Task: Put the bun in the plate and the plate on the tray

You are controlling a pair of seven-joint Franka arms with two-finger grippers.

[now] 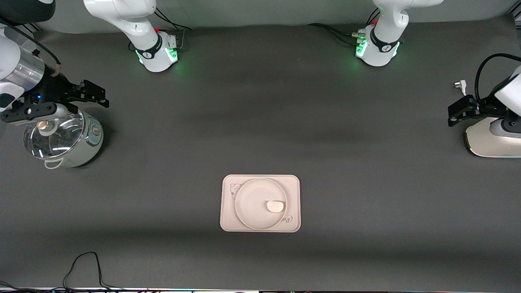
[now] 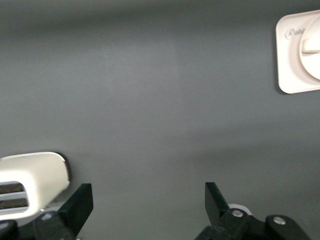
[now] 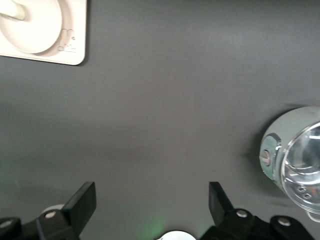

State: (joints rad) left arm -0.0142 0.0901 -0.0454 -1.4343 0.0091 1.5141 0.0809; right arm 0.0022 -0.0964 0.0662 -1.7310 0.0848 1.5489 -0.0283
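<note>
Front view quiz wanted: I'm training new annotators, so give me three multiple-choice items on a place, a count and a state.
1. Where is the small off-white rounded bun?
A. on the round cream-beige plate
B. on the bare table
C. in the glass-lidded pot

2. How many buns show?
A. three
B. one
C. two

3. The left pincer is:
A. shut on the plate
B. shut on the bun
C. open

Answers: 1 A, the bun lies inside the plate's rim, plate on the cream-beige rectangular tray. 2 B, only one lump shows. 3 C, its fingers stand apart, holding nothing.
</note>
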